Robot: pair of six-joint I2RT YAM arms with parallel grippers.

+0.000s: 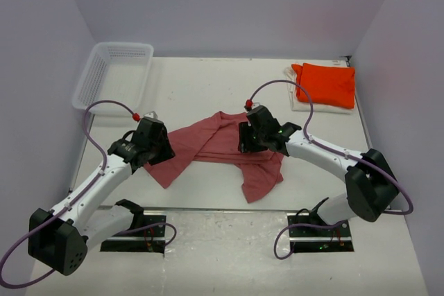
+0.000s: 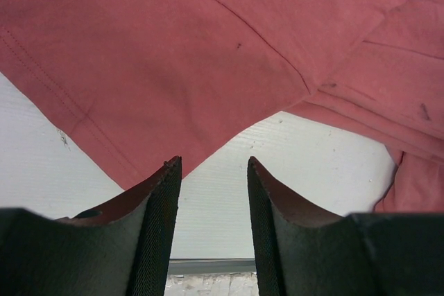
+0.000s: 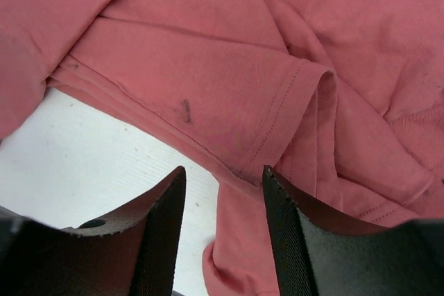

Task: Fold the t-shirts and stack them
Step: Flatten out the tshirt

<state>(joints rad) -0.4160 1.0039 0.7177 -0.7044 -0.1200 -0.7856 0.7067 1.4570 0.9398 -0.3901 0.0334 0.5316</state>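
Observation:
The rose-red t-shirt (image 1: 215,147) lies crumpled and part-folded across the table's middle. It fills the upper part of the left wrist view (image 2: 173,53) and most of the right wrist view (image 3: 277,67). My left gripper (image 1: 154,145) hovers over its left end; its jaws (image 2: 211,171) are open and empty above bare table by the shirt's edge. My right gripper (image 1: 258,140) is above the shirt's right part; its jaws (image 3: 223,181) are open and empty over a sleeve seam. A folded orange t-shirt (image 1: 326,82) lies on a folded white t-shirt (image 1: 298,103) at the back right.
A white plastic mesh basket (image 1: 114,73) stands at the back left. Grey walls close in the left, right and back. The table's near edge with the arm bases (image 1: 139,230) runs below the shirt.

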